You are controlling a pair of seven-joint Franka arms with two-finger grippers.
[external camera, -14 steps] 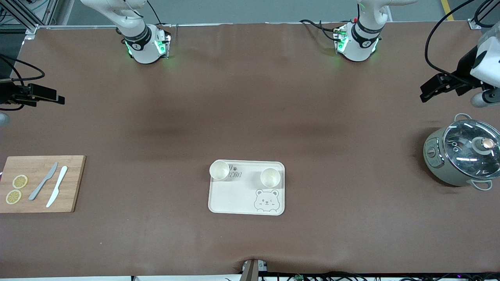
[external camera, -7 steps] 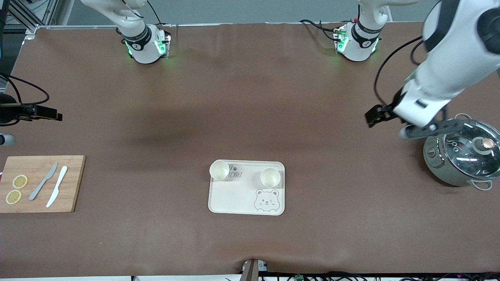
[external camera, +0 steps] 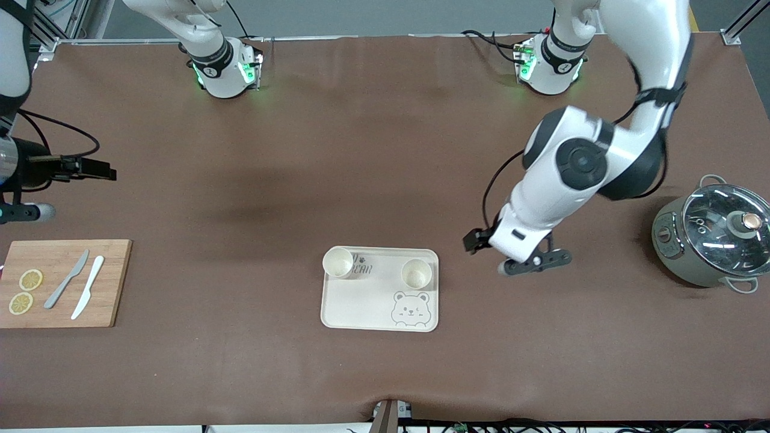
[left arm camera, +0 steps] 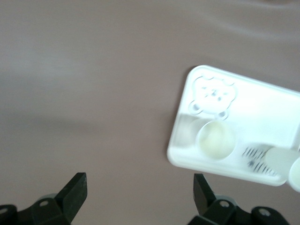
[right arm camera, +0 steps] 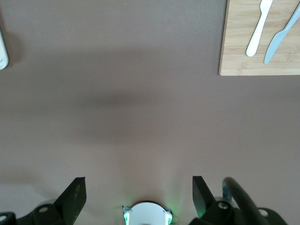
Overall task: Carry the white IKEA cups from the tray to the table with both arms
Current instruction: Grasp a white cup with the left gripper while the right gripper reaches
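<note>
L wrist view shows left gripper (left arm camera: 138, 194) jaws apart; front doesn't.

Three cams: one high overhead, two on the wrists looking down.
Front cam is sitting high, facing the arm bases, taking in the whole table (external camera: 385, 180). Left wrist cam is looking down past its open left gripper (left arm camera: 139, 197) at the tray (left arm camera: 262, 101) just ahead of the fingertips, shared with the front view. Right wrist cam is looking down past the right gripper (right arm camera: 139, 196), sharing the cutting board (right arm camera: 243, 47) with the front view.
</note>
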